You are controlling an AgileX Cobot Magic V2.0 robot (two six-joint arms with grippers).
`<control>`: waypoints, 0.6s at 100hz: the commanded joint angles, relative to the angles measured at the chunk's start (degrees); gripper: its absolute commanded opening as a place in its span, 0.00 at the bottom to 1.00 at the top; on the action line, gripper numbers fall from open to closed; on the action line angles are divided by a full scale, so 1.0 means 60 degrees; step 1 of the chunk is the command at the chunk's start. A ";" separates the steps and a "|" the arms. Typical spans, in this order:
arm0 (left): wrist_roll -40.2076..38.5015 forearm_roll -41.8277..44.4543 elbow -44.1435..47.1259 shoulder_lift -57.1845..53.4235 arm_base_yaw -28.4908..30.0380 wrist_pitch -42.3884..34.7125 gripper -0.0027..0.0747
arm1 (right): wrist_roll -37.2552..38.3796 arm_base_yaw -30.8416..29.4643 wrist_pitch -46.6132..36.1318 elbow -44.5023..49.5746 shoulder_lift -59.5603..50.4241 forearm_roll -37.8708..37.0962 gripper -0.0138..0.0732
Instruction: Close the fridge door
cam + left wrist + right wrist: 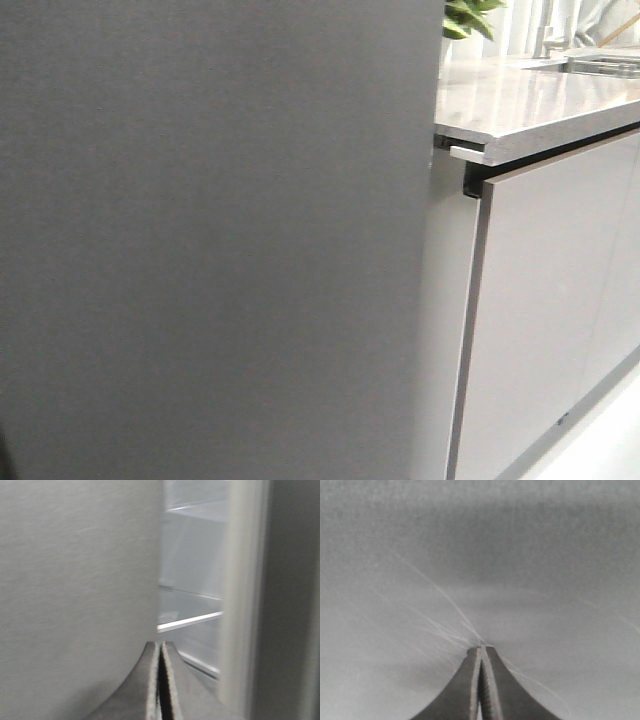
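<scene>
Front view: fridge door (210, 240) fills most of frame, just beside the pale cabinet fronts (540, 320) under the countertop (530, 100); no arms visible here. Left claw (160, 652) pinched closed, empty, at the door's edge, shelves (192, 620) showing in the gap, so the door is still ajar. Right claw (481, 652) closed, empty, tips against the door face. Risk: tips sliding on the smooth panel, or the left claw getting trapped in the gap.

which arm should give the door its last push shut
Probably right: its shut gripper looks tip-on to the door face. The left gripper sits by the door's edge, facing the gap.
</scene>
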 commanded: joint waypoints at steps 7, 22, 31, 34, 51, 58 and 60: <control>-0.0048 -0.0059 0.0335 -0.0196 -0.0028 -0.0691 0.01 | -0.0136 -0.0008 -0.1857 -0.0989 0.0999 0.0278 0.11; -0.0048 -0.0059 0.0335 -0.0196 -0.0028 -0.0691 0.01 | -0.0136 -0.0008 -0.1873 -0.1249 0.1390 0.0278 0.11; -0.0048 -0.0059 0.0335 -0.0196 -0.0028 -0.0691 0.01 | -0.0139 -0.0008 -0.1853 -0.1249 0.1424 0.0152 0.11; -0.0048 -0.0059 0.0335 -0.0196 -0.0028 -0.0691 0.01 | -0.0139 -0.0008 -0.1811 -0.1249 0.1424 0.0126 0.11; -0.0048 -0.0059 0.0335 -0.0196 -0.0028 -0.0691 0.01 | -0.0139 -0.0043 -0.1494 -0.1249 0.1324 0.0048 0.11; -0.0048 -0.0059 0.0335 -0.0196 -0.0028 -0.0691 0.01 | 0.0262 -0.0180 -0.1305 -0.1249 0.1142 -0.0290 0.11; -0.0048 -0.0059 0.0335 -0.0196 -0.0028 -0.0691 0.01 | 0.0489 -0.0233 -0.1285 -0.1249 0.1069 -0.0521 0.11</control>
